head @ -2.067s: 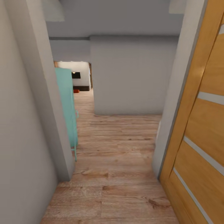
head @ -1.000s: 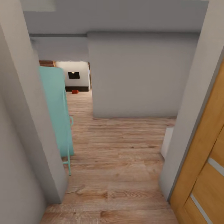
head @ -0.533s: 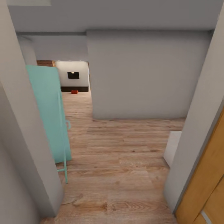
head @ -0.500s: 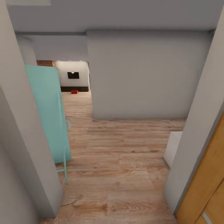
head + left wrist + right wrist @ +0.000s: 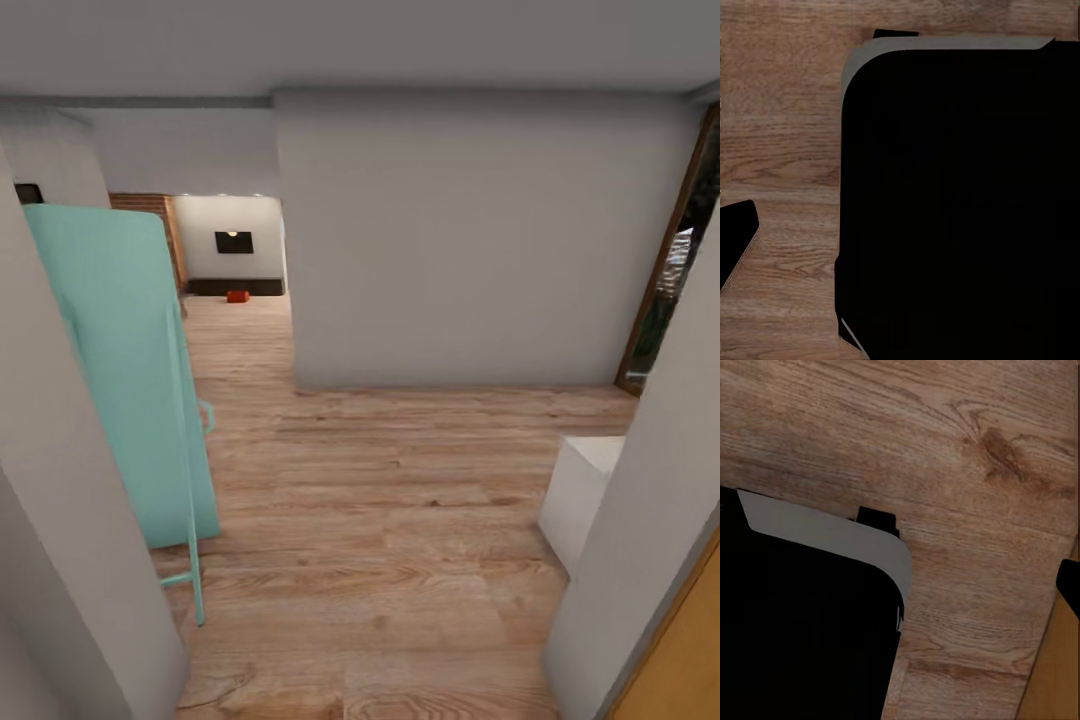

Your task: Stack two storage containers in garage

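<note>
Where the wood plank hallway floor (image 5: 380, 500) runs past a teal panel (image 5: 120, 370), one orange-red container (image 5: 237, 296) sits far off in the living room (image 5: 225, 250); can't tell either pincer's state.

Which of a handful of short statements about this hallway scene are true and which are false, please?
1. The floor here is light wood plank. True.
2. A turquoise panel stands at the left of the head view. True.
3. A small red box sits on the floor in the far room, below a black screen on the wall. True.
4. The red box is held in a gripper. False: it rests far off on the floor, with nothing touching it.
5. The white block at the right stands on dark grey concrete. False: it stands on the wood planks.
6. The grey wall straight ahead is built of red brick. False: it is plain pale grey.
</note>
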`<state>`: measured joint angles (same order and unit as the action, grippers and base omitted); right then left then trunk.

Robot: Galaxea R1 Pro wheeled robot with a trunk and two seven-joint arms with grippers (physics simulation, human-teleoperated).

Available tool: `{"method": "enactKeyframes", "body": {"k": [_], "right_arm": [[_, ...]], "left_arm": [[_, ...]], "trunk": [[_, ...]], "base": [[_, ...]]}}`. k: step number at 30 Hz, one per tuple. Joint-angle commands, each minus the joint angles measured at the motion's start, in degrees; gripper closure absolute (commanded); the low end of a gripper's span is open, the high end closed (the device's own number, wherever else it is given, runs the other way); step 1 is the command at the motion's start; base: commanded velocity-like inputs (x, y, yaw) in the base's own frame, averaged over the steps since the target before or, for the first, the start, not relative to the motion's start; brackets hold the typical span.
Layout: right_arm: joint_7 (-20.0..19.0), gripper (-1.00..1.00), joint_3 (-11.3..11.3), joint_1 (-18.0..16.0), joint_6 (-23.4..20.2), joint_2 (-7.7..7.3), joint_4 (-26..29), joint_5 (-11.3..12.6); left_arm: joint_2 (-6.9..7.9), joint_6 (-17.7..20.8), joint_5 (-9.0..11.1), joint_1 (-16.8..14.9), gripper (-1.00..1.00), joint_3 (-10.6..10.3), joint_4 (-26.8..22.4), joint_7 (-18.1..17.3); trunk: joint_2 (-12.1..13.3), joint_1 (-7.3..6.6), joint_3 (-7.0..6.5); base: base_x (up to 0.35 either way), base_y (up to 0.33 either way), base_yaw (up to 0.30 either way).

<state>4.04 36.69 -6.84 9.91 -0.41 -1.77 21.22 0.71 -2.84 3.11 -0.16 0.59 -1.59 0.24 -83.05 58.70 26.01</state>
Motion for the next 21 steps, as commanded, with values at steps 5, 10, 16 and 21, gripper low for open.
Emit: {"method": "enactKeyframes", "body": {"k": [5, 10, 16, 21], "right_arm": [[0.00, -1.00, 0.48, -0.02, 0.34, 0.03, -0.16, 3.59], [0.00, -1.00, 0.47, -0.02, 0.34, -0.07, -0.13, 9.22], [0.00, -1.00, 0.48, -0.02, 0.39, -0.27, -0.15, 9.93], [0.00, -1.00, 0.48, 0.42, 0.53, -0.31, -0.12, 9.88]], "left_arm": [[0.00, -0.14, 0.32, -0.02, -1.00, 0.02, 0.00, 0.02], [-0.03, -0.11, 0.32, -0.02, -1.00, 0.02, 0.00, 0.02], [0.00, -0.14, 0.33, -0.02, -1.00, 0.02, 0.01, 0.02], [0.00, -0.14, 0.32, -0.02, -1.00, 0.02, 0.01, 0.02]], "trunk": [[-0.02, 0.03, 0.06], [-0.02, 0.03, 0.06], [-0.02, 0.03, 0.06], [-0.02, 0.03, 0.06]], "base": [[0.322, 0.000, 0.000], [0.322, 0.000, 0.000], [0.322, 0.000, 0.000], [0.322, 0.000, 0.000]]}}
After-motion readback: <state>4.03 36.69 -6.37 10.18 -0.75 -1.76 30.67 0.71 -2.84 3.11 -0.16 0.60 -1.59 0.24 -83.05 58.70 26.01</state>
